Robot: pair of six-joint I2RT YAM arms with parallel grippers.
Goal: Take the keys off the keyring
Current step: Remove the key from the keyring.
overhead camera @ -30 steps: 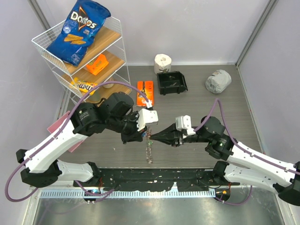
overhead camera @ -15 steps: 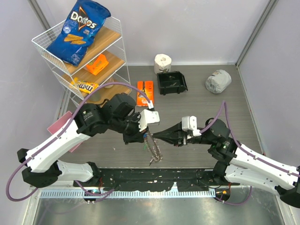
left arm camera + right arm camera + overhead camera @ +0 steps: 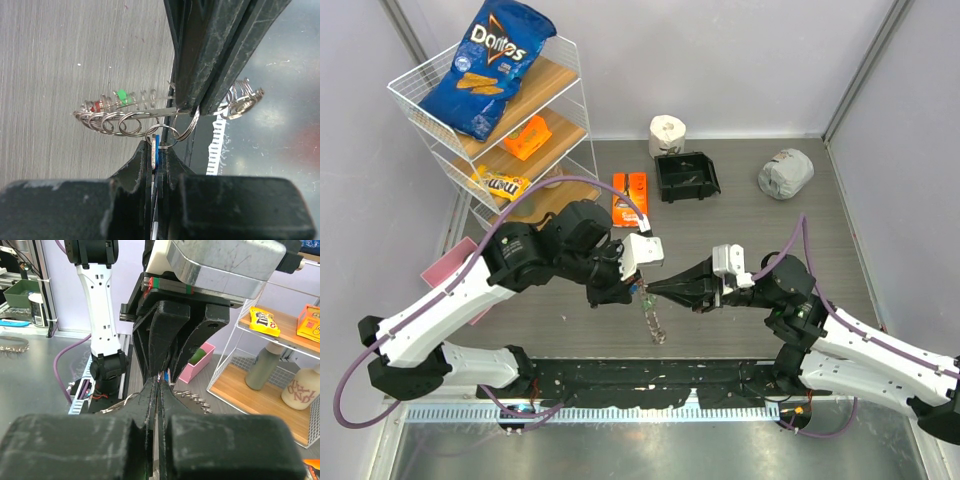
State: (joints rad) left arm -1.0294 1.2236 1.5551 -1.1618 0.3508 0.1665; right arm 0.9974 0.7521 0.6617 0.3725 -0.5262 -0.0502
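I start at the far left corner of the bench (image 3: pixel 740 215), where the wire shelf (image 3: pixel 575 95) stands. It has a Doritos bag (image 3: pixel 490 65) on its top tier, an orange packet (image 3: pixel 528 136) one tier down and an M&M's bag (image 3: pixel 500 183) beside it.

Moving right, my left arm reaches in over the middle of the bench. The left fingers (image 3: pixel 632 290) are pressed together on the blue key (image 3: pixel 157 145). My left wrist camera shows the key's blue head and a sliver of silver blade pinched between the tips. A small split ring joins this key to the keyring (image 3: pixel 654 322).

The keyring hangs in the air at the point where the two arms meet, over the middle of the bench toward its near edge. In the top view it trails down below the fingertips, and I cannot tell whether its lowest part touches the bench. Along its wire sit many small rings and more keys (image 3: pixel 122 95), one with a green head and one with a red head.

Just to the right, the right fingers (image 3: pixel 654 290) point at the left ones, nearly tip to tip. They are closed tight on the keyring's wire, right beside the blue key's ring.

Behind the arms, a second orange packet (image 3: pixel 630 197) lies flat on the bench. Toward the far edge are a paper roll (image 3: pixel 667 133) and a black bin (image 3: pixel 686 176) just in front of it. A grey crumpled bundle (image 3: pixel 785 172) sits near the far right corner.
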